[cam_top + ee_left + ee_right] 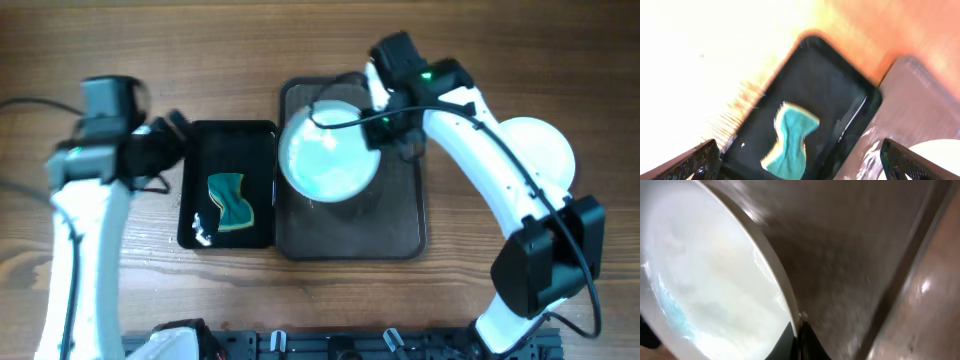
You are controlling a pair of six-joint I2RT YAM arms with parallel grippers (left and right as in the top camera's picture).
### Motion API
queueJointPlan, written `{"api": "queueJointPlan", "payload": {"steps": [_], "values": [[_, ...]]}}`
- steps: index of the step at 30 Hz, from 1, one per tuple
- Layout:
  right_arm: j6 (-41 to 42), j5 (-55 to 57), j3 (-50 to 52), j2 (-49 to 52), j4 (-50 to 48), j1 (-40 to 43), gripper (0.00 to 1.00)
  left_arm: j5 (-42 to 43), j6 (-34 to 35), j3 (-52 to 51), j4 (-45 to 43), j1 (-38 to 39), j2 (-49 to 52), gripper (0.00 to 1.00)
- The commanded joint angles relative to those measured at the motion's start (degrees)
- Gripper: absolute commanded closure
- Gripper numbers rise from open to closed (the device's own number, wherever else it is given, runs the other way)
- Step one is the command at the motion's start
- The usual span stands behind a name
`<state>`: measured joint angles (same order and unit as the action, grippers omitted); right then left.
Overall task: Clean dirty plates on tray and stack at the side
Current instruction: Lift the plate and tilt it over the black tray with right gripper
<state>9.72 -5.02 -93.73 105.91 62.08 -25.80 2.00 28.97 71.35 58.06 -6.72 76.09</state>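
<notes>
A white plate (pixel 330 155) is held tilted above the brown tray (pixel 400 225). My right gripper (pixel 380 118) is shut on its far right rim; the right wrist view shows both fingers (pixel 799 339) pinching the plate's edge (pixel 715 280). A teal and yellow sponge (pixel 230 200) lies in the black tray (pixel 255 135) to the left. My left gripper (pixel 170 140) hovers open and empty over that tray's left edge, with the sponge (pixel 790 137) between its fingers (pixel 800 165) and below them. A clean white plate (pixel 545 150) lies on the table at the right.
The black tray (pixel 830 85) and brown tray (pixel 920 110) stand side by side. White foam specks (pixel 200 230) lie in the black tray's front left corner. My left arm's cable hangs in the air at the far left.
</notes>
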Motion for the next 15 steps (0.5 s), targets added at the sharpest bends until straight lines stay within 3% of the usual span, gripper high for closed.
{"api": "queueJointPlan", "payload": {"steps": [1, 7, 12, 15], "values": [[-0.63, 4.79, -2.8, -1.31, -4.96, -6.67, 0.95, 0.55, -0.04, 1.05, 1.07, -5.66, -4.83, 0.0], [-0.92, 17.4, -2.8, 1.81, -19.63, -16.79, 0.96, 2.01, -0.07, 1.05, 3.98, -10.93, -9.01, 0.0], [-7.5, 40.59, -2.8, 2.62, -29.77, -25.79, 0.96, 2.01, -0.07, 1.05, 4.57, -11.37, -9.25, 0.0], [-16.79, 50.38, -2.8, 2.62, -35.89, -30.58, 0.96, 2.01, -0.07, 1.05, 4.57, -11.37, -9.25, 0.0]]}}
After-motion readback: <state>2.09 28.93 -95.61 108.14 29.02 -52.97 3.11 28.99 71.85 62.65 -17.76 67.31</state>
